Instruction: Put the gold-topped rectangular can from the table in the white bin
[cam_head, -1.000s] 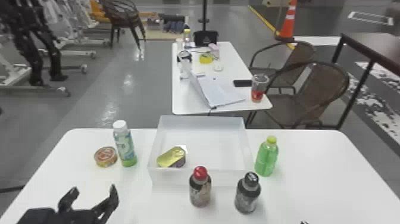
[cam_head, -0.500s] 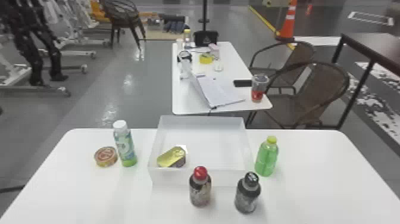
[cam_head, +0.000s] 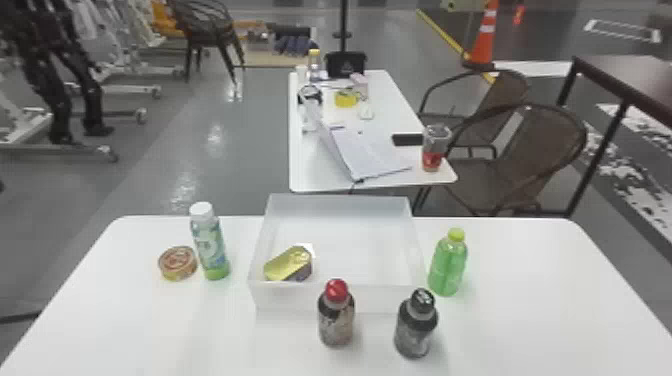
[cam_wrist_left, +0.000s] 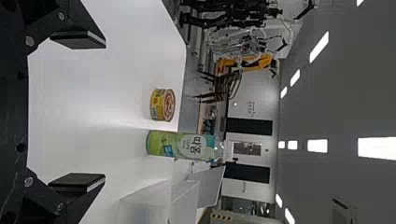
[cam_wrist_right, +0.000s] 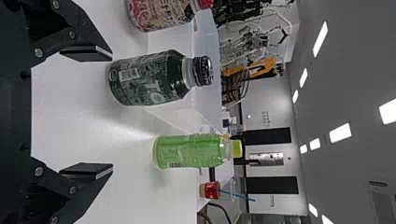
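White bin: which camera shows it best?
The head view. It looks down into the white bin, showing all four walls and the gold-topped rectangular can inside. The left wrist view shows part of its walls at the picture's edge; the right wrist view shows part too, partly hidden behind the black-capped bottle.

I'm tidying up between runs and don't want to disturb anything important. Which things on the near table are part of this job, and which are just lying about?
Part of the job:
- gold-topped can, inside the bin
- white bin

Just lying about:
- round tin
- white-capped bottle
- red-capped bottle
- black-capped bottle
- green bottle
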